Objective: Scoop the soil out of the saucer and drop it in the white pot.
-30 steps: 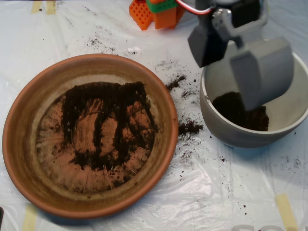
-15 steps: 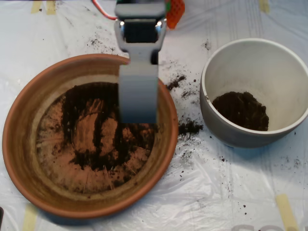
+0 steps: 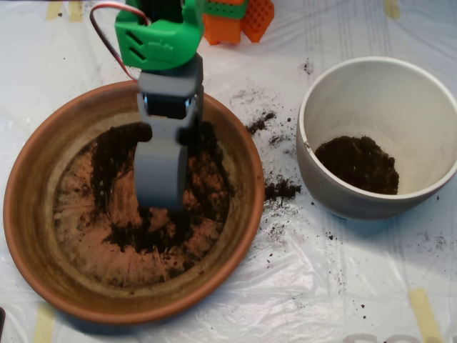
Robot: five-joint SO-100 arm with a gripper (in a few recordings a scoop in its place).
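The scoop (image 3: 161, 193), fingers' state impossible to tell, is hovering directly over the soil (image 3: 203, 189) in the saucer (image 3: 43, 164), left of the white pot (image 3: 428, 107).

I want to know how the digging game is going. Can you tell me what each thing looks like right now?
scoop: down over the middle of the saucer, above the soil.
saucer: upright, thin patchy soil spread on its floor.
white pot: upright, a small heap of soil at the bottom, mostly unfilled.
plastic sheet: spilled crumbs between saucer and pot.
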